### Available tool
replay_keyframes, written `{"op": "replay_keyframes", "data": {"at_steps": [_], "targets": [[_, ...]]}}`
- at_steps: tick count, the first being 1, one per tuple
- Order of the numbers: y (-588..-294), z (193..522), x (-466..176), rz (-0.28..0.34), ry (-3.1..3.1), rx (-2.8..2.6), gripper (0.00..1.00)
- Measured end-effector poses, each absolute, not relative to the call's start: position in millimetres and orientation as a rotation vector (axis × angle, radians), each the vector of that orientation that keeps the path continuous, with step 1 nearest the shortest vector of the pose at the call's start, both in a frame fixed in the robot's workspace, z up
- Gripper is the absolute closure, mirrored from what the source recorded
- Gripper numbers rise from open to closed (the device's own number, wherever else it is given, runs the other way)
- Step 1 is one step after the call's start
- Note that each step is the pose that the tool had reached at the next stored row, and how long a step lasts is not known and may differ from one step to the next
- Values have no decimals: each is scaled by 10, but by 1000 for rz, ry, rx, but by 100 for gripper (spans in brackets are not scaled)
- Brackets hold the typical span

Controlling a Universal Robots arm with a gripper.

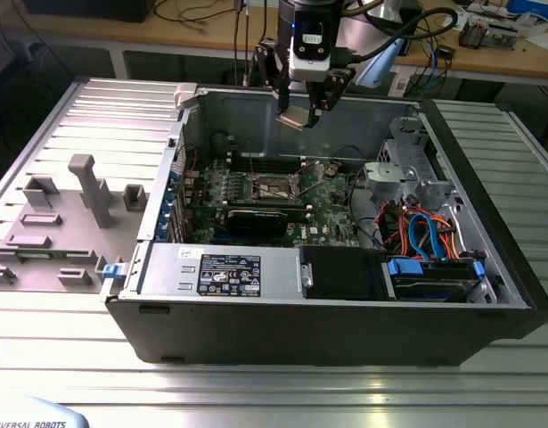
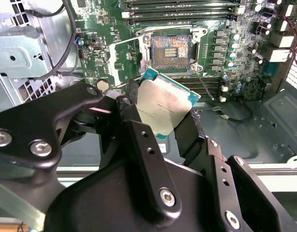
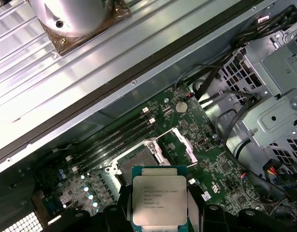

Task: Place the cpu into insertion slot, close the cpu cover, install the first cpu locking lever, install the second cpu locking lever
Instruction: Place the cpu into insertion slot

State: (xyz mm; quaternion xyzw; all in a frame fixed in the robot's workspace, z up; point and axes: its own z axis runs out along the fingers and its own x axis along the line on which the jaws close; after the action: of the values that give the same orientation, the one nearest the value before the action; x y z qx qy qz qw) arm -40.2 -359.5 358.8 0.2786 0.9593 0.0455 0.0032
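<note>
The ribbed aluminium surface (image 1: 274, 397) is carrying a large dark grey metal computer case (image 1: 327, 334), which is lying on its side with its interior facing up. Inside, the green motherboard (image 1: 331, 214) is lying flat on the case floor. A long black graphics card (image 1: 256, 218) is sitting on the motherboard, just beside the socket on the side nearer the exterior camera.

The black two-fingered pincer (image 1: 296, 116) is hanging above the case, well clear of the board. It is clamping the cpu (image 2: 165, 104), a small flat square chip with a pale silvery metal top. In both wrist views its fingers (image 2: 189, 133) are pressing on two opposite edges of the chip.

The cpu cover (image 3: 188, 147), a small hinged frame of silvery sheet metal, is standing raised at one side of the socket. The insertion slot (image 2: 170, 48), a square socket with a metal rim, is lying open with its brownish-gold pin bed exposed. The cpu is being held in the air above the motherboard, apart from the slot
</note>
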Motion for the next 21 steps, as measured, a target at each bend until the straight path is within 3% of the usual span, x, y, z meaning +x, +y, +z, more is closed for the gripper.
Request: {"op": "replay_keyframes", "data": {"at_steps": [21], "targets": [[-3595,3573,-402,142,2988,932,46]]}}
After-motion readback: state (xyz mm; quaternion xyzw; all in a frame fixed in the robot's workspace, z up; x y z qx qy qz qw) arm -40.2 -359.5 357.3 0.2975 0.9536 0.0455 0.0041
